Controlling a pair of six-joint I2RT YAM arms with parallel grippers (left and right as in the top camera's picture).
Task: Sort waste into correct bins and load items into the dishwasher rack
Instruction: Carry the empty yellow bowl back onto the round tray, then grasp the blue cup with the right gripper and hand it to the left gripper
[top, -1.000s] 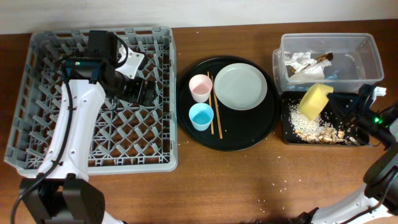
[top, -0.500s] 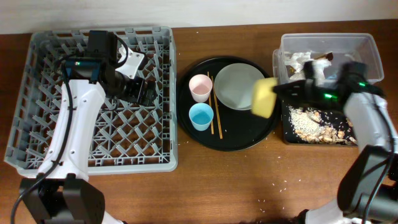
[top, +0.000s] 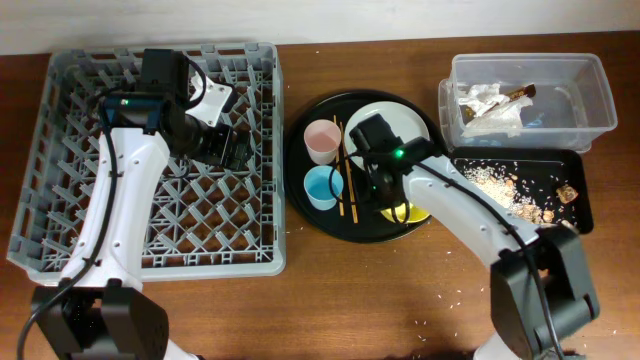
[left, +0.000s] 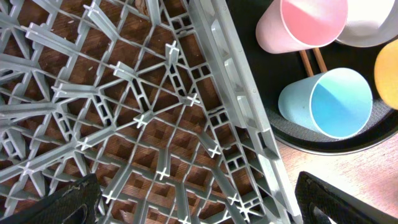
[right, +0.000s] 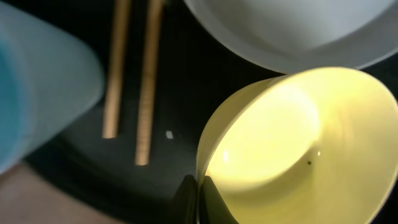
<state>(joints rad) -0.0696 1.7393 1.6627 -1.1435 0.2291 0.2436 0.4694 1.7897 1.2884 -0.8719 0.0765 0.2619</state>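
My right gripper is shut on the rim of the small yellow bowl, low over the front of the round black tray. On that tray are the pale plate, pink cup, blue cup and chopsticks. My left gripper is open and empty over the grey rack. The clear tub holds tissue and a wrapper. The black rectangular tray holds food scraps.
Crumbs lie scattered on the wooden table in front of the trays. My right arm stretches across the gap between the round tray and the rectangular tray. The rack's right wall runs close to the round tray's edge.
My right arm swung left from the black rectangular tray to the round tray, carrying the yellow bowl, which now sits low by the plate. The left arm has not moved.
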